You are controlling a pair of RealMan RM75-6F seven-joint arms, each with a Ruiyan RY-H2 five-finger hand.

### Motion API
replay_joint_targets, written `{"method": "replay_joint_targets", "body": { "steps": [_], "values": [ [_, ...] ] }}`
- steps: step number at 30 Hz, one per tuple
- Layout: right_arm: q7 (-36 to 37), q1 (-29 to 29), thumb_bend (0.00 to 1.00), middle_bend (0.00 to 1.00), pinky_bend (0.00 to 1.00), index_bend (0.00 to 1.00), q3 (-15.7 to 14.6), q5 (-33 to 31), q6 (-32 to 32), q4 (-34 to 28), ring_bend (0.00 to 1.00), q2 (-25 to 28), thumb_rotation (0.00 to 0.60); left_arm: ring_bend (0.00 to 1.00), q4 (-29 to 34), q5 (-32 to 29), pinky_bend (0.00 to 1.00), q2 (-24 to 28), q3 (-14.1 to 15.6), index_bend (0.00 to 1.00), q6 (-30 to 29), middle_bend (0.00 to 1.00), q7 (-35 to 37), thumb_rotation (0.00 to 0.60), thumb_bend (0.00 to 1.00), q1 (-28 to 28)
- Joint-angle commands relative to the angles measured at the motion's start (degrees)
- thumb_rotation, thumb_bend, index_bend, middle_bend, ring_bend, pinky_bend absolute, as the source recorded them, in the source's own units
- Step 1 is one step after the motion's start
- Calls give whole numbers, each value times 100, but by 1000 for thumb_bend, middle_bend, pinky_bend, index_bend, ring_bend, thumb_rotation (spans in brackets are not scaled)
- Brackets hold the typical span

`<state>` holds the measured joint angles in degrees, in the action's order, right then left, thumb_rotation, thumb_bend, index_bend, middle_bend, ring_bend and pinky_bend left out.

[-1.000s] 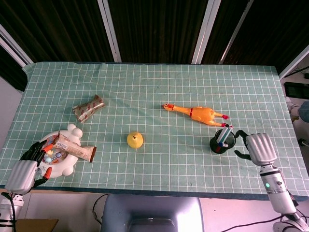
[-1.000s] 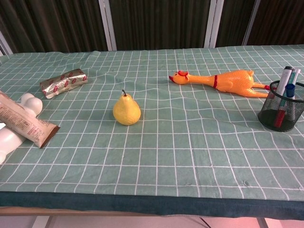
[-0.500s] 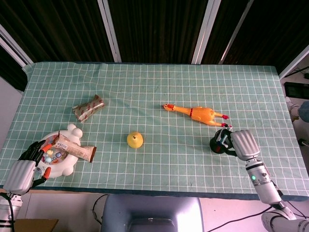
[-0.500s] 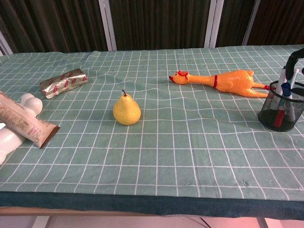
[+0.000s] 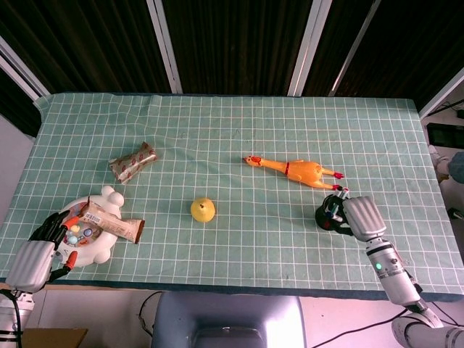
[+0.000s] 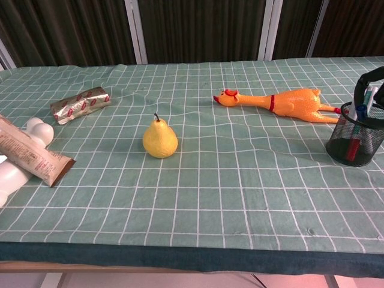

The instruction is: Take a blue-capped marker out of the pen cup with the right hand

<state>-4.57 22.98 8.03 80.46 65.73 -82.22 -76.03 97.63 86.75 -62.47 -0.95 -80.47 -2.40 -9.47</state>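
Pen cup point(image 6: 356, 141), black mesh, upright on green checked tablecloth point(image 5: 239, 145) at right side, just in front of tail end of rubber chicken point(image 5: 296, 170). Holds several markers standing tilted; blue-capped marker point(image 6: 360, 111) visible in chest view with cap above rim, a red-tipped one lower inside the mesh.

Right hand point(image 5: 360, 216) positioned directly over and beside pen cup, back of hand up, covering cup's right half in head view. Dark fingers point(image 6: 367, 81) arched over marker tops in chest view, curled down around them. Contact with blue-capped marker not resolvable from either view; grip state cannot be told. Marker seated in cup, not lifted out.

Left hand point(image 5: 35, 254) at near-left table edge, fingers lying apart against rim of white plate point(image 5: 100, 250). Nothing held. Not seen in chest view.

Other items:
- Yellow pear point(image 6: 159, 138) upright near table centre, stem up, well apart from pen cup.
- Rubber chicken lying on side, beak pointing toward robot's left.
- Foil-wrapped snack bar point(image 5: 133, 162) flat on cloth at left, farther back than plate.
- Brown snack packet point(image 5: 114, 222) laid across plate, one end overhanging onto cloth.
- Small coloured pieces on plate under packet; kind not legible.
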Motion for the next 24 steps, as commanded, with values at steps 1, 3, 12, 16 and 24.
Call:
{"method": "replay_joint_targets", "body": {
  "steps": [1, 3, 12, 16, 24],
  "values": [
    [39, 22, 489, 1000, 1000, 639, -18, 10, -14, 37, 1000, -26, 600, 0, -6, 2, 224, -1, 2, 166, -1, 44, 8, 600, 428, 3],
    [72, 30, 516, 1000, 1000, 644, -37, 30, -4, 60, 1000, -41, 600, 0, -8, 6, 224, -2, 3, 166, -4, 44, 17, 600, 427, 6],
    [153, 28, 616, 1000, 1000, 664, -84, 19, 26, 97, 1000, -31, 600, 0, -6, 26, 224, 10, 6, 166, -2, 44, 32, 600, 428, 5],
    [257, 9, 688, 1000, 1000, 699, -89, 69, 120, 101, 1000, -24, 600, 0, -4, 32, 224, 7, 8, 165, -2, 44, 22, 600, 428, 6],
    [498, -118, 869, 1000, 1000, 803, -36, 669, 957, -394, 1000, 161, 600, 0, -1, 59, 224, 8, 18, 166, -4, 44, 31, 600, 428, 8]
  ]
}}
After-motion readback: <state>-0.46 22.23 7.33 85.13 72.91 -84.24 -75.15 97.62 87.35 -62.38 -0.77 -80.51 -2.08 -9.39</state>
